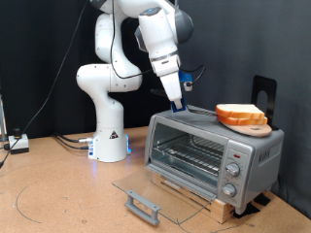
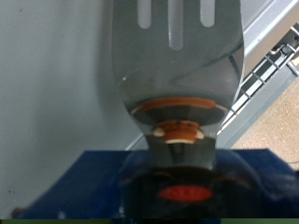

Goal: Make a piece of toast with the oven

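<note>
The silver oven (image 1: 209, 155) stands on a slatted wooden base, with its glass door (image 1: 160, 189) dropped open and the wire rack (image 1: 190, 153) bare inside. Two stacked slices of toast (image 1: 240, 114) lie on a round wooden board (image 1: 255, 126) on the oven's roof, at the exterior view's right. My gripper (image 1: 178, 99) is over the roof's left end, shut on a metal slotted spatula (image 1: 194, 112) whose blade rests low on the roof, short of the toast. In the wrist view the spatula (image 2: 177, 56) reaches out from the gripper (image 2: 179, 182); the toast is out of view there.
The door's grey bar handle (image 1: 143, 206) juts toward the exterior view's bottom. Knobs (image 1: 233, 171) are on the oven's right panel. A black stand (image 1: 264, 92) rises behind the toast. The robot base (image 1: 109, 136) and cables (image 1: 68, 141) are at left.
</note>
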Robot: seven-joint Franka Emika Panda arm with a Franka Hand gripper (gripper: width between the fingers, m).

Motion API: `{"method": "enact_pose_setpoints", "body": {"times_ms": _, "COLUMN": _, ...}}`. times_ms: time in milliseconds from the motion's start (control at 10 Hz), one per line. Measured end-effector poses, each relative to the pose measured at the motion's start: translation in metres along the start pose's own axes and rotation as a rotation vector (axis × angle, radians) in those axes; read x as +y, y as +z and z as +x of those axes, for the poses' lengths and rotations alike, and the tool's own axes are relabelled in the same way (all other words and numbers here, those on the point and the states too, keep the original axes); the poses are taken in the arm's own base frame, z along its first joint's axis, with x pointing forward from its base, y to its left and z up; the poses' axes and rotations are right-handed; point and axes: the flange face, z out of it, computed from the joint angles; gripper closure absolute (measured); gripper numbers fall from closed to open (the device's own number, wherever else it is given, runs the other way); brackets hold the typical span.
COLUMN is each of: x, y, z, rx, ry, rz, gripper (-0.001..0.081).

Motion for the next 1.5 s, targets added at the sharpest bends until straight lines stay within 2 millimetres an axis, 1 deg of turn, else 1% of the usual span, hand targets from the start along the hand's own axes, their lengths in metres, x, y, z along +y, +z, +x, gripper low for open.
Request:
{"method": "enact_pose_setpoints", "body": {"times_ms": 600, "x": -0.011, "y": -0.013, "z": 0.007, "rx": 0.04, "ry": -0.017, "rz": 0.005, "gripper": 0.0384}}
{"method": "enact_pose_setpoints", "body": {"times_ms": 800, "x": -0.014, "y": -0.011, "z": 0.008, "rx": 0.045, "ry": -0.005, "rz": 0.011, "gripper": 0.0384}}
{"method": "enact_pose_setpoints", "body": {"times_ms": 1200, "x": -0.027, "y": 0.013, "z": 0.017, "rx": 0.038, "ry": 0.038, "rz": -0.009, "gripper": 0.0384}}
{"method": "enact_pose_setpoints", "body": {"times_ms": 1500, "x": -0.032, "y": 0.026, "z": 0.029, "rx": 0.061, "ry": 0.045, "rz": -0.008, "gripper": 0.0384}}
